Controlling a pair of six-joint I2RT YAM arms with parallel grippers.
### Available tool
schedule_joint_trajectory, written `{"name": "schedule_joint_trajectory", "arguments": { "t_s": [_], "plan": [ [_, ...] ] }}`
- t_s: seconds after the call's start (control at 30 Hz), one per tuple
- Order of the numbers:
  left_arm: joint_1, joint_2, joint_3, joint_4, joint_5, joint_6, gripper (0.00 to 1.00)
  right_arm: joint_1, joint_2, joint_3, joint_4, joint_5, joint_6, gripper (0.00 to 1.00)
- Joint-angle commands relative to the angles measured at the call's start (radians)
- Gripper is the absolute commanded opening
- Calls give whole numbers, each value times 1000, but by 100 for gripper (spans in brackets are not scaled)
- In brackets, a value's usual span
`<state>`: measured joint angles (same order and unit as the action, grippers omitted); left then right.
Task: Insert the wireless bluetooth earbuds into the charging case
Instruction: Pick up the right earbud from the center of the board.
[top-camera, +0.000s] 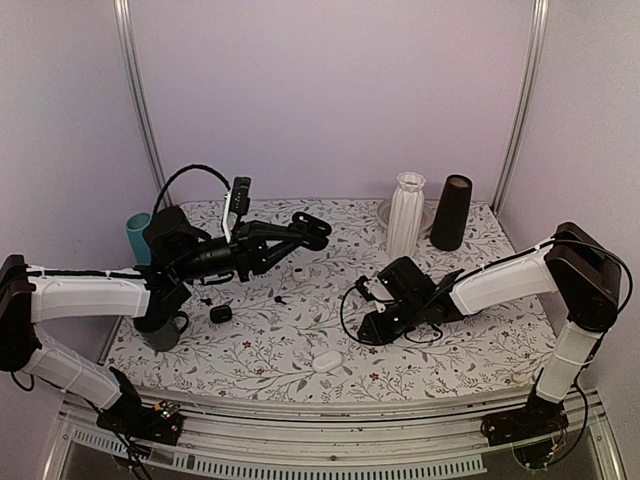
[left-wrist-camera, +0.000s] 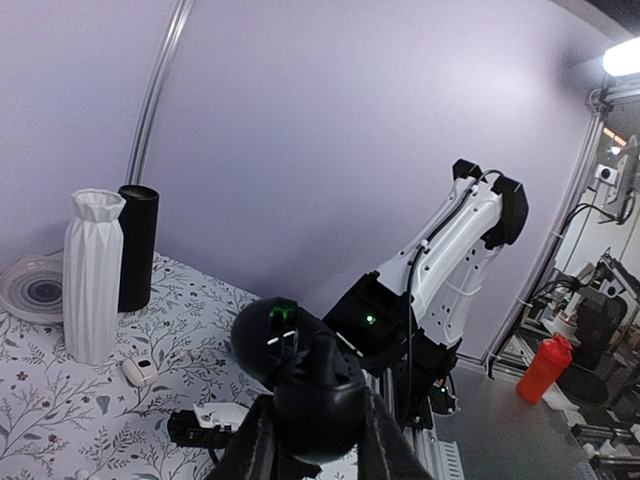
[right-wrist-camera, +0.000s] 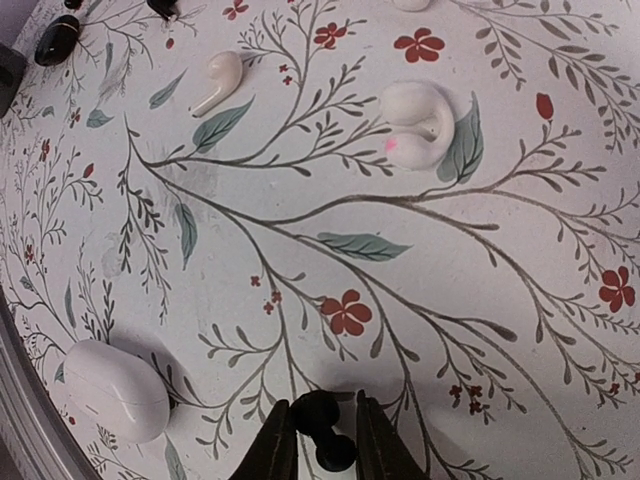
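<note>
Spotted the black earbud (right-wrist-camera: 325, 448) at bottom centre of the right wrist view, not yet nipped in the right gripper (right-wrist-camera: 322, 415), narrowed close around it, low on the floral table (right-wrist-camera: 480, 330). Found the black charging case (left-wrist-camera: 300, 385), apparently open, at lower centre of the left wrist view, clamped in the left gripper (left-wrist-camera: 312, 445). Probably needed a firm pinch, a straight lift, and the stem lined up with the case's well.

Left hand (top-camera: 312, 228) hovers raised and clamped; right hand (right-wrist-camera: 318, 440) low, fingers still slightly open.
</note>
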<state>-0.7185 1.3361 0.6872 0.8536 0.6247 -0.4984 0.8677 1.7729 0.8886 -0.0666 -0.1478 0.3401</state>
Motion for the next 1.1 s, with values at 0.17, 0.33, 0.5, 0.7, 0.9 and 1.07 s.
{"name": "schedule_joint_trajectory", "arguments": {
  "t_s": [0.17,0.33,0.5,0.7,0.9,1.07],
  "plan": [
    [11,13,12,27,21,-6,0,2,-27,-26,-29,18,13,11],
    [11,15,12,27,21,-6,0,5,-33,-27,-32,17,13,7],
    [12,14,11,27,20,-5,0,5,-44,-33,-29,13,19,4],
    [11,15,8,28,17,-6,0,6,-80,-39,-23,6,35,4],
    [11,11,0,28,12,-1,0,-5,-157,-49,-11,-1,55,3],
    [14,10,0,33,20,0,0,-29,-291,-60,-1,-12,66,3]
  ]
}}
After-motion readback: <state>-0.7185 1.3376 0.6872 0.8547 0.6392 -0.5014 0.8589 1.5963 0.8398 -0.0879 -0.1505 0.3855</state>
